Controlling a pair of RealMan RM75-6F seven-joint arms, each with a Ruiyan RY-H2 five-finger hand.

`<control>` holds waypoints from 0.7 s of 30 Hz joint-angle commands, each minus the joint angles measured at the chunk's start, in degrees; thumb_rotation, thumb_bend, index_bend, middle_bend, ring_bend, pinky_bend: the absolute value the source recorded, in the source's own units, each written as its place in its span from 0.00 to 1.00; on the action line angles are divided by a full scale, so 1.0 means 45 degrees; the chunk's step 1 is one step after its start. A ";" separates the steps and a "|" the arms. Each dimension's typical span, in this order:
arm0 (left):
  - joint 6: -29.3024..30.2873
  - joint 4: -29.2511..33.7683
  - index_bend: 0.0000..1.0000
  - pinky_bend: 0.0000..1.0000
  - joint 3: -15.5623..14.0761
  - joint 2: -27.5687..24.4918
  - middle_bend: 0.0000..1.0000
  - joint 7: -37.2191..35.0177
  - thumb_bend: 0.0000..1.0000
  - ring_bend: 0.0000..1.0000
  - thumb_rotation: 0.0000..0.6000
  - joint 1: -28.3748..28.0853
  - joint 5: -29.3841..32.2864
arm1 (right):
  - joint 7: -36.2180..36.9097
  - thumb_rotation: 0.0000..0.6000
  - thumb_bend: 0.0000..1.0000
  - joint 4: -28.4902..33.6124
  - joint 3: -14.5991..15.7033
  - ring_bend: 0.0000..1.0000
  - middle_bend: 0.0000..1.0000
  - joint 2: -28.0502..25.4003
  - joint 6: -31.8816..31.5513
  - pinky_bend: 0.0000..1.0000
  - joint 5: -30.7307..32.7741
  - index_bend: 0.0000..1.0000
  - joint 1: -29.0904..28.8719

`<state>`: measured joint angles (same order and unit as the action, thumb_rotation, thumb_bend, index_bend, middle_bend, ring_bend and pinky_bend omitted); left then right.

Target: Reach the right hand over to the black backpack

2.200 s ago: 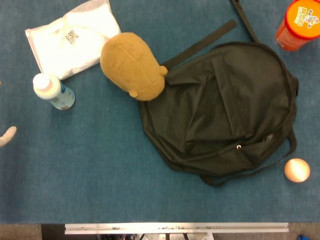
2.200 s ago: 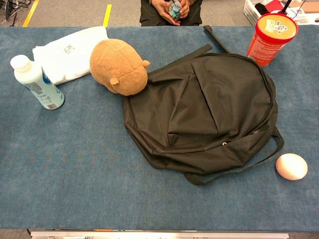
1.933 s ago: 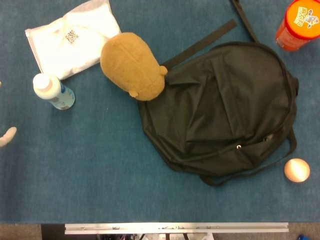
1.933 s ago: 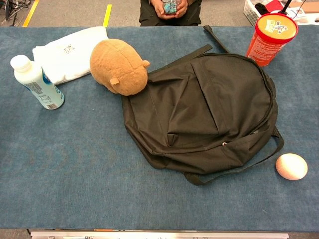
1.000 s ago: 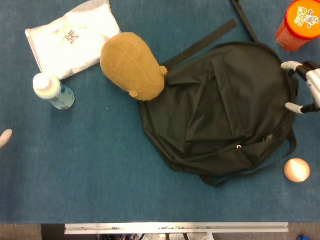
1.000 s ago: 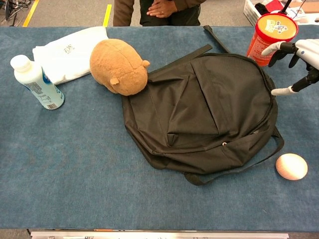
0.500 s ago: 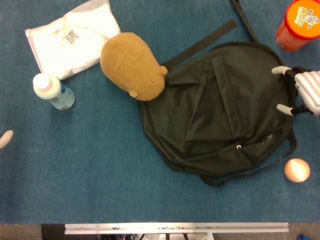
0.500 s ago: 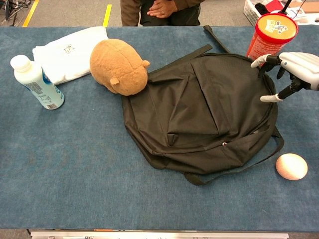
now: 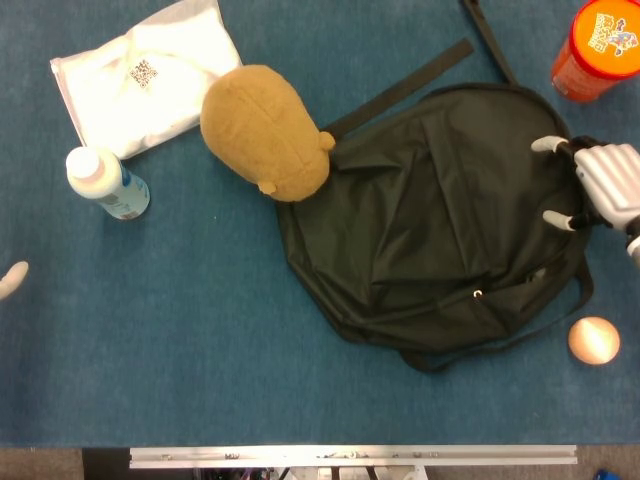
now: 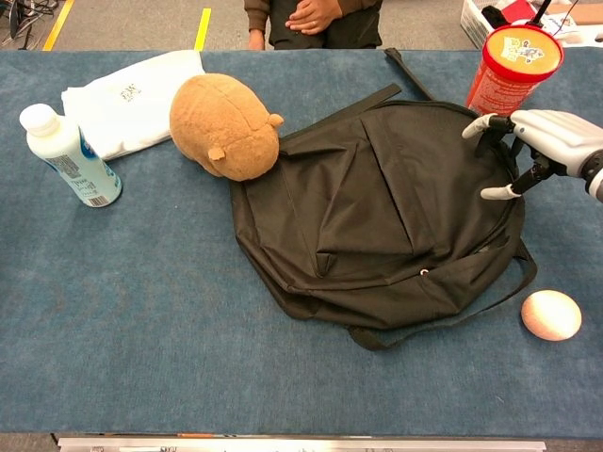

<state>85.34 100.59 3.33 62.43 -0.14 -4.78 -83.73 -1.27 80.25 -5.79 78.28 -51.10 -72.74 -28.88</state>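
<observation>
The black backpack (image 9: pixel 440 220) (image 10: pixel 377 207) lies flat on the blue table, front pocket up, straps trailing toward the far edge. My right hand (image 9: pixel 600 185) (image 10: pixel 542 137) hovers over the backpack's right rim, fingers spread and holding nothing; I cannot tell whether the fingertips touch the fabric. Of my left hand, only a pale fingertip (image 9: pixel 12 278) shows at the left edge of the head view; the rest lies outside both views.
A brown plush toy (image 9: pixel 265 130) (image 10: pixel 224 127) rests against the backpack's upper left. A white folded bag (image 9: pixel 145 75) and a white bottle (image 9: pixel 105 183) lie at the left. An orange canister (image 10: pixel 512 71) stands just beyond my right hand. A wooden egg (image 9: pixel 593 340) sits at the right front.
My right hand came in from the right edge and moved left over the backpack's right rim. The left fingertip has shifted slightly. The objects have stayed put.
</observation>
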 commanded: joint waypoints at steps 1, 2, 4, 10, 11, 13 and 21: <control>0.0008 -0.0003 0.17 0.10 -0.0015 -0.0009 0.15 0.0009 0.15 0.08 1.00 0.0020 0.0009 | -0.0059 1.00 0.14 -0.0287 0.0083 0.27 0.39 0.0221 0.0220 0.38 0.0173 0.25 -0.0081; 0.0010 -0.0009 0.17 0.10 -0.0019 -0.0009 0.15 0.0013 0.15 0.08 1.00 0.0026 0.0011 | -0.0085 1.00 0.14 -0.0382 0.0111 0.27 0.39 0.0281 0.0279 0.38 0.0217 0.25 -0.0094; -0.0002 -0.0019 0.17 0.10 -0.0033 -0.0009 0.15 0.0019 0.15 0.08 1.00 0.0030 0.0005 | -0.0135 1.00 0.14 -0.0572 0.0170 0.27 0.39 0.0395 0.0421 0.38 0.0335 0.25 -0.0117; -0.0028 -0.0018 0.17 0.10 -0.0033 -0.0019 0.15 0.0019 0.15 0.08 1.00 0.0020 -0.0005 | -0.0287 1.00 0.14 -0.0599 0.0265 0.27 0.39 0.0439 0.0482 0.38 0.0441 0.25 -0.0119; -0.0020 -0.0015 0.17 0.10 -0.0024 -0.0023 0.15 0.0000 0.15 0.08 1.00 0.0021 -0.0001 | -0.0283 1.00 0.14 -0.0482 0.0245 0.27 0.39 0.0379 0.0386 0.38 0.0384 0.25 -0.0111; 0.0015 -0.0019 0.17 0.10 -0.0025 -0.0025 0.15 -0.0026 0.15 0.08 1.00 0.0038 -0.0022 | -0.0299 1.00 0.14 -0.0271 0.0207 0.27 0.39 0.0257 0.0174 0.38 0.0239 0.25 -0.0098; -0.0024 -0.0092 0.17 0.10 -0.0050 0.0016 0.15 -0.0005 0.15 0.08 1.00 0.0032 -0.0040 | -0.0333 1.00 0.14 0.0103 -0.0038 0.27 0.39 0.0134 -0.0355 0.38 -0.0016 0.25 -0.0180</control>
<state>85.23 100.17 3.11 62.51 -0.17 -4.63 -83.91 -2.73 81.05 -5.75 78.62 -52.79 -73.08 -29.52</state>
